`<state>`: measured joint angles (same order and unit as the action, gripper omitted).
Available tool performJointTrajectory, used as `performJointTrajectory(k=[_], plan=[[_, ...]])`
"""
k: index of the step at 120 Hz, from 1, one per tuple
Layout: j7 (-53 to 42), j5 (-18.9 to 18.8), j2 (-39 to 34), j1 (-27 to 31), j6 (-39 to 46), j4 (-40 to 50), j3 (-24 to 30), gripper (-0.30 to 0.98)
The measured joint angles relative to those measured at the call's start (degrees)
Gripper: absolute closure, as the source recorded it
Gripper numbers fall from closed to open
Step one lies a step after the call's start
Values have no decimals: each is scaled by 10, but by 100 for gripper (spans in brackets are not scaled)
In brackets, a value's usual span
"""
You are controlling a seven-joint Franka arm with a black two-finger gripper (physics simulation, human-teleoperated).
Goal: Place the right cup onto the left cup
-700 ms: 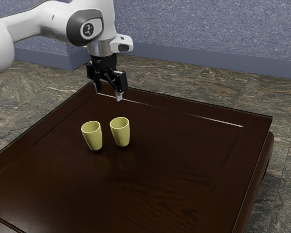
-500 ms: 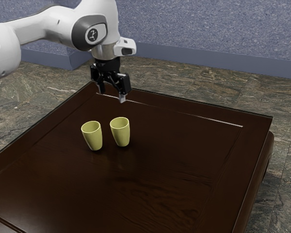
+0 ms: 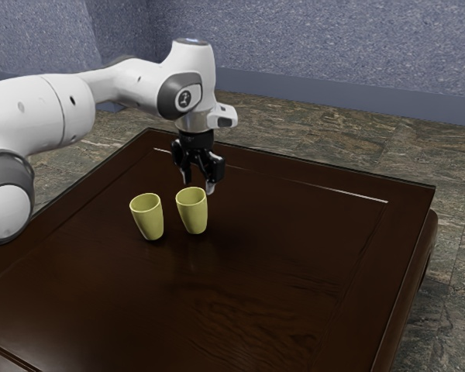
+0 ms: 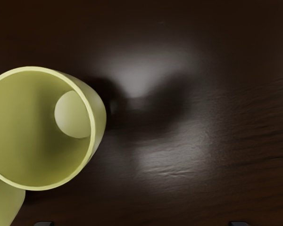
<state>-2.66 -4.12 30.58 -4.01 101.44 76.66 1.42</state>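
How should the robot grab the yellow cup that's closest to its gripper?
Probably from straight above, pinching the rim on the side away from the other cup. The cup stands upright with its open mouth up and a thin wall, so one finger could go inside and one outside, away from its close neighbor.

Alt text: Dim, dark tabletop [image 3: 294, 260] under soft, even room light, with pale glare in the wrist view.
In the exterior view, a thin bright line crosses the wood from 10 to 3 o'clock; faint shadow pools below the yellow-green cups [image 3: 192, 213], toward 8 o'clock. In the wrist view, whitish glare and soft-edged shadow lie beside one cup's rim [image 4: 33, 69].
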Motion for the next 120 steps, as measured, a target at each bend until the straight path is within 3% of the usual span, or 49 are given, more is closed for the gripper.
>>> performJointTrajectory(k=[73, 99, 120], plan=[[-27, 2, 132, 33, 36, -78, 5, 34], [-33, 2, 138, 36, 40, -82, 7, 62], [-36, 2, 137, 34, 41, -83, 3, 73]])
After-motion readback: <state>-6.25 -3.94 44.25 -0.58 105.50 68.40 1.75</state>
